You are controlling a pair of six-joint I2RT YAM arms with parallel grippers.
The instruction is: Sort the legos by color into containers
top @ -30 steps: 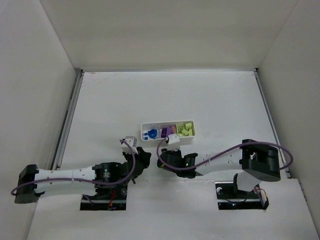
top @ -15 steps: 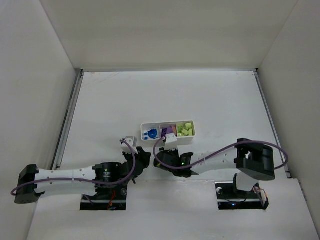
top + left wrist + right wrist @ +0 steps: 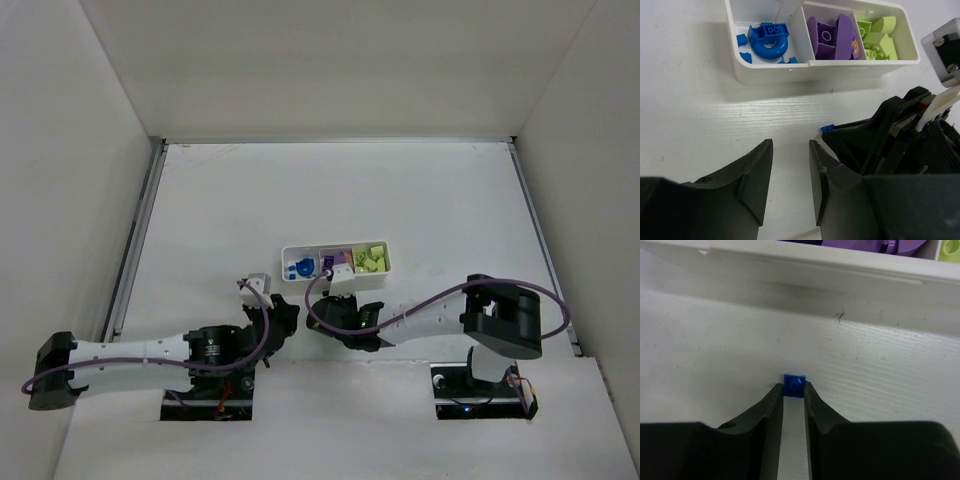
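Note:
The white three-compartment tray (image 3: 300, 281) holds a rounded blue piece (image 3: 771, 42) and tiny blue bricks on the left. A purple-and-orange piece (image 3: 832, 40) lies in the middle, and yellow-green pieces (image 3: 880, 42) are on the right. My right gripper (image 3: 793, 389) is low over the table just in front of the tray wall (image 3: 805, 275). It is shut on a tiny blue brick (image 3: 794, 385) at its fingertips. The brick also peeks out in the left wrist view (image 3: 826, 128). My left gripper (image 3: 790, 150) is open and empty, close beside the right gripper (image 3: 330, 316).
The two grippers nearly touch in front of the tray. The right gripper's black body (image 3: 890, 130) fills the space to the right of my left fingers. White walls enclose the table (image 3: 330, 190) on three sides.
The right arm's elbow and gripper have shifted a little to the left. The left gripper has barely moved.

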